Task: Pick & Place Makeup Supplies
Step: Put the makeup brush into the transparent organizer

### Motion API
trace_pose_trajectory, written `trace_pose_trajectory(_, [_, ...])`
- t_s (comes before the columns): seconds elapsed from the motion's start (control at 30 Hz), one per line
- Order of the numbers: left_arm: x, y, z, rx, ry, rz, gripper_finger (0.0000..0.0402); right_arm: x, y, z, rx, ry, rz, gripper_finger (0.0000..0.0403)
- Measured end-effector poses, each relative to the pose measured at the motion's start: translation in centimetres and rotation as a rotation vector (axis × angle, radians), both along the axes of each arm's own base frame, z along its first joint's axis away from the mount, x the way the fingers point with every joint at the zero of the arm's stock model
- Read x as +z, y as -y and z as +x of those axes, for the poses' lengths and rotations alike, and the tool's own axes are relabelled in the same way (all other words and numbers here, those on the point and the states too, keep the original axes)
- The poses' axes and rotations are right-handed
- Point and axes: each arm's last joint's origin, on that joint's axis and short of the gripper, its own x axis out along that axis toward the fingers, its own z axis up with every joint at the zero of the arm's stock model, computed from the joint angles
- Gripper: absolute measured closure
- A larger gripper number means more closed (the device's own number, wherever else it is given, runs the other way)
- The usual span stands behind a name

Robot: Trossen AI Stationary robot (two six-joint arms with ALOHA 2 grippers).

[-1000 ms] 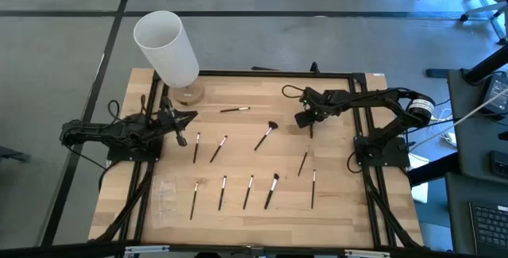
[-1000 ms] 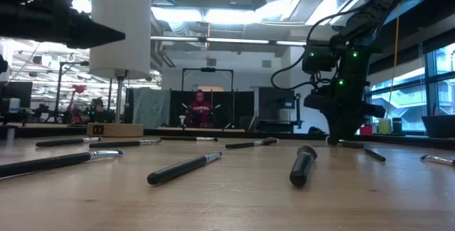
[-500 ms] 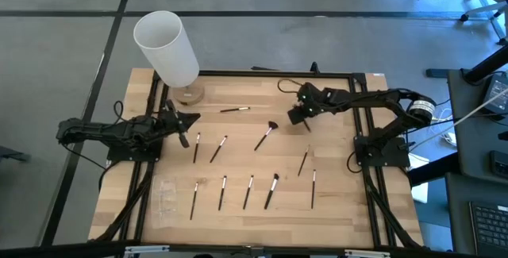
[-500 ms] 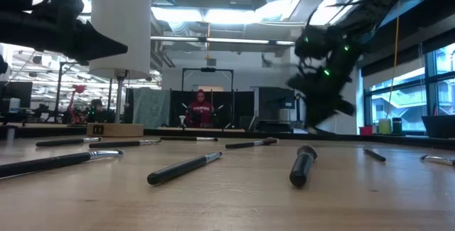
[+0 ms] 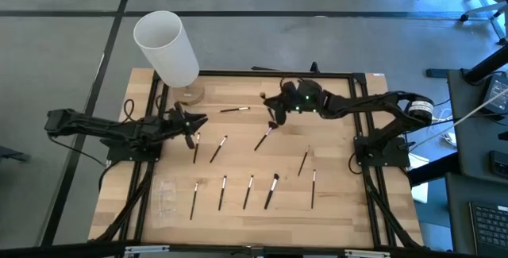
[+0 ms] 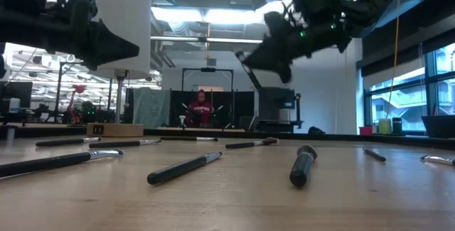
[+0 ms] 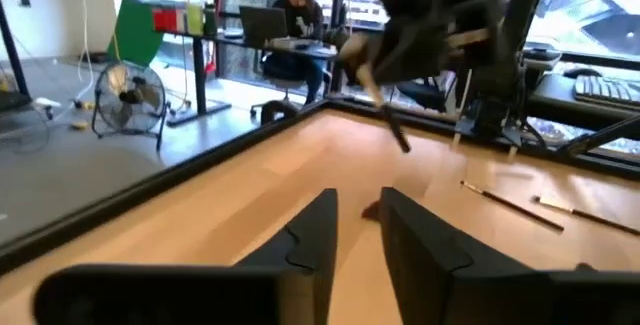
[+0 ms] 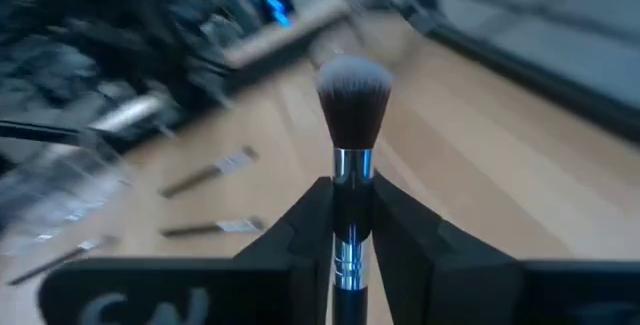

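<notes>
Several thin dark makeup brushes lie flat on the wooden table, in a near row and a looser middle row. My right gripper hangs over the far middle of the table, shut on one fluffy-headed brush. That gripper also appears high up in the low view. At the left, my left gripper points toward the table's right. Its fingers stand a little apart with nothing between them. The tall white cylinder stands at the far left corner. My right gripper pinches the brush between its two fingers at the shiny ferrule, just behind the bristle head. The head sticks out past the fingertips, toward the table's far left. The dark handle slants down below the gripper. The brush is lifted clear of the table.
One brush with a wider head lies just near of my right gripper, and another lies between the two grippers. The cylinder's wooden foot sits beside the left arm. A black frame borders the table. A person sits far behind it.
My right gripper has risen from the table's right middle and swung toward the far left, tipping from pointing down to nearly level. It carries the brush, now lifted clear. My left gripper has crept a little toward the table's right.
</notes>
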Motion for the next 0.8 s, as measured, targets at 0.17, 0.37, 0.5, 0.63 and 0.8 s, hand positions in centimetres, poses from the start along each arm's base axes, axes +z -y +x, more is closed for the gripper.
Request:
trace_pose_trajectory(0.17, [0.3, 0.1, 1.1, -0.012, 0.001, -0.018, 0.0277, 0.6, -2.5, 1.6, 0.089, 0.152, -0.116, 0.0344])
trace_pose_trajectory(0.37, [2.4, 0.3, 3.5, -0.083, -0.02, 0.082, 0.025, 1.1, -4.2, 2.7, 0.126, 0.331, -0.186, 0.0344])
trace_pose_trajectory(0.5, [3.9, 0.4, 5.7, -0.089, -0.062, 0.145, 0.024, 0.9, -4.7, 3.1, 0.136, 0.393, -0.201, 0.0334])
trace_pose_trajectory(0.63, [4.7, 0.4, 8.3, -0.094, -0.106, 0.182, 0.0229, 0.6, -5.1, 4.3, 0.156, 0.393, -0.213, 0.0341])
trace_pose_trajectory(0.8, [4.8, 0.5, 11.2, -0.101, -0.168, 0.212, 0.0218, 0.6, -6.3, 6.4, 0.223, 0.401, -0.261, 0.0345])
